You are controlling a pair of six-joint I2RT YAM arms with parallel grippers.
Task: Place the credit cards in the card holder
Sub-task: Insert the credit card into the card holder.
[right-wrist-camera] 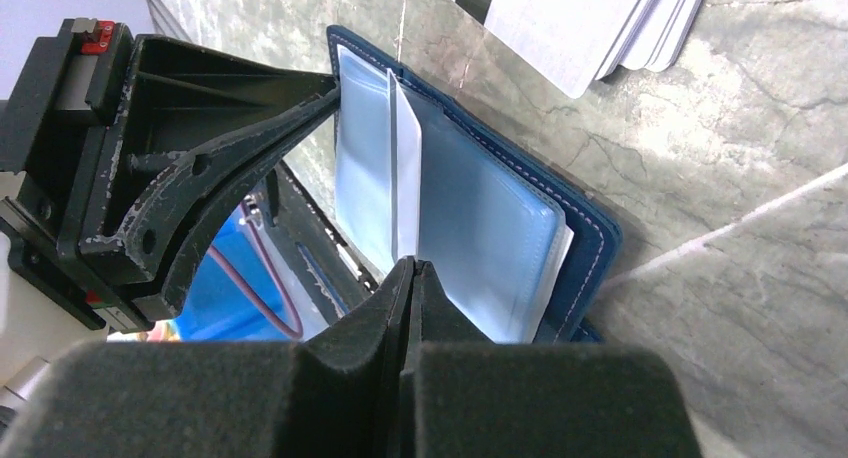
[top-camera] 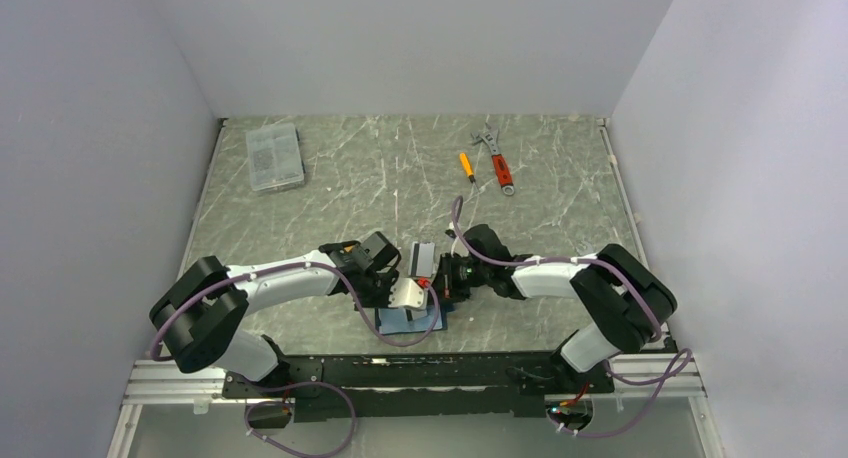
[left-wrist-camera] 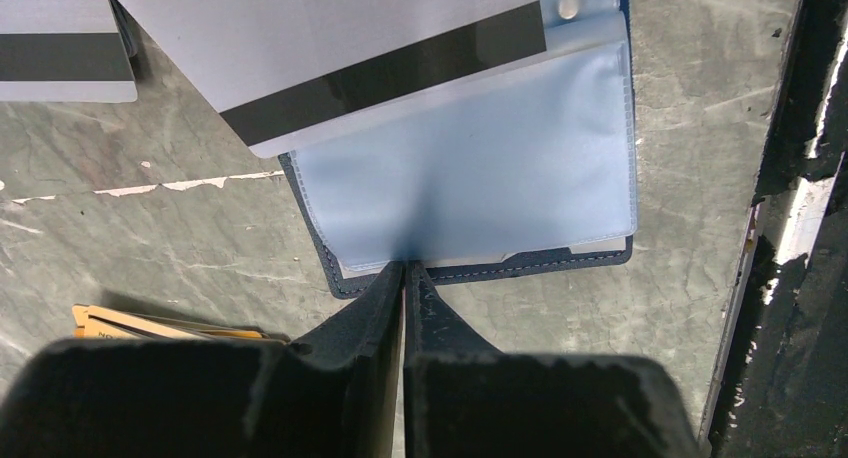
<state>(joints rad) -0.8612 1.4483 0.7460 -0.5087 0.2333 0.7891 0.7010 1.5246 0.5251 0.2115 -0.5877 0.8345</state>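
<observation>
The navy card holder lies open at the table's near edge, between both arms. My left gripper is shut on the left edge of its pale clear sleeve, and the right wrist view shows the left gripper lifting that sleeve. A white-grey card with a black stripe sits slanted above the sleeve. My right gripper is shut on this card, seen edge-on. More credit cards lie stacked just beyond the holder, and orange-tan ones lie beside my left fingers.
A clear plastic box stands at the far left. A red-handled wrench and an orange screwdriver lie at the far right. The black front rail runs close beside the holder.
</observation>
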